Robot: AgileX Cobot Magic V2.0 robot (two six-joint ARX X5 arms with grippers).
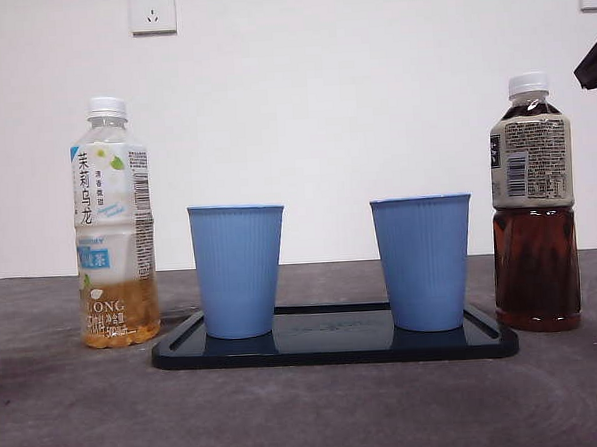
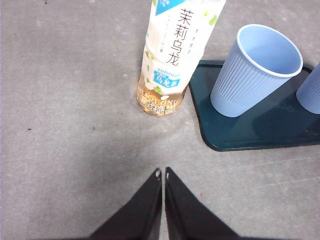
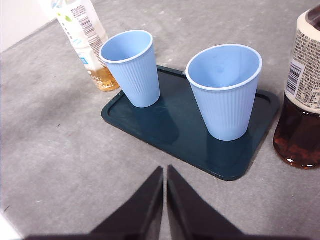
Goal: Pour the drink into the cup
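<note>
Two empty blue ribbed cups, one on the left (image 1: 238, 270) and one on the right (image 1: 423, 262), stand upright on a dark tray (image 1: 335, 344). A capped oolong tea bottle (image 1: 113, 225) with pale liquid stands left of the tray. A capped dark tea bottle (image 1: 533, 206) stands right of it. My left gripper (image 2: 162, 173) is shut and empty, hovering short of the oolong bottle (image 2: 172, 55). My right gripper (image 3: 165, 169) is shut and empty, above the table before the tray (image 3: 165, 122), with both cups (image 3: 132, 67) (image 3: 225, 90) and the dark bottle (image 3: 300, 95) ahead.
A white wall with two sockets (image 1: 152, 11) stands behind the grey table (image 1: 68, 416). A black arm tip (image 1: 596, 63) shows at the top right corner of the front view.
</note>
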